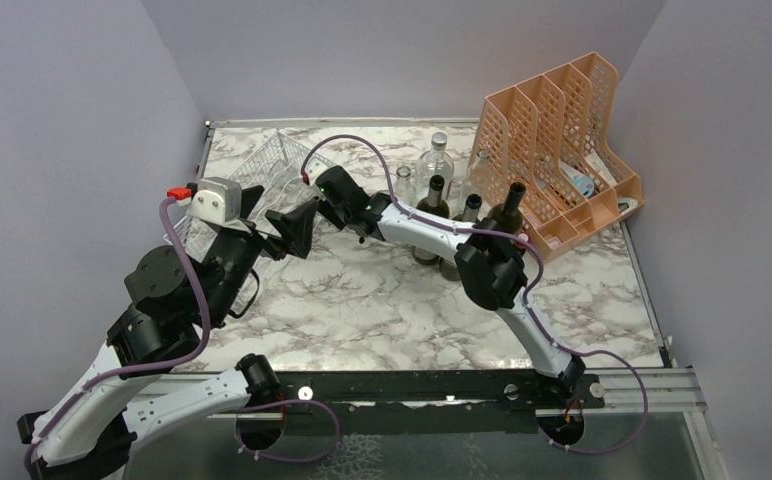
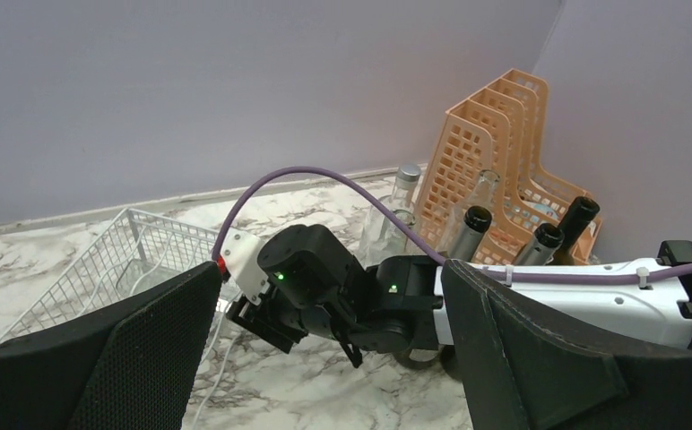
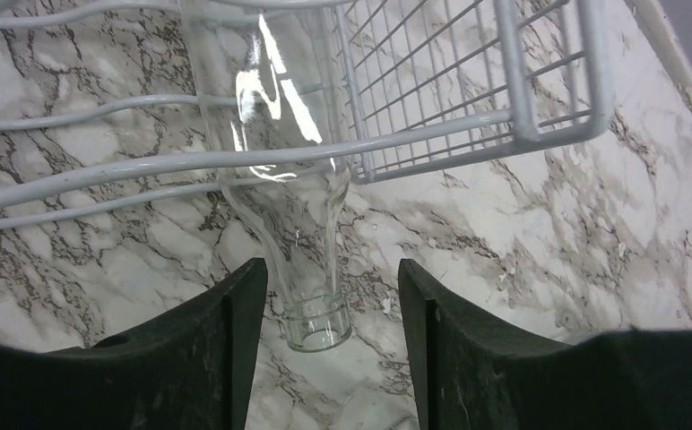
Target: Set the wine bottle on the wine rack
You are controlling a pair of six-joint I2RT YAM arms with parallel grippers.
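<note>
A clear glass wine bottle (image 3: 298, 224) lies on the white wire wine rack (image 3: 432, 134), its neck sticking out over the marble toward me. My right gripper (image 3: 329, 269) is open around the bottle's mouth, with a gap on each side of the neck. In the top view the wine rack (image 1: 262, 165) stands at the back left, and the right arm reaches across to its near edge. My left gripper (image 2: 329, 269) is wide open and holds nothing. It hovers just left of the right arm's wrist, near the rack (image 2: 118, 251).
Three dark bottles (image 1: 470, 210) stand upright behind the right arm, beside a clear capped bottle (image 1: 435, 160) and a small glass (image 1: 403, 180). A peach-orange perforated file holder (image 1: 552, 140) fills the back right corner. Purple walls close in the table on three sides.
</note>
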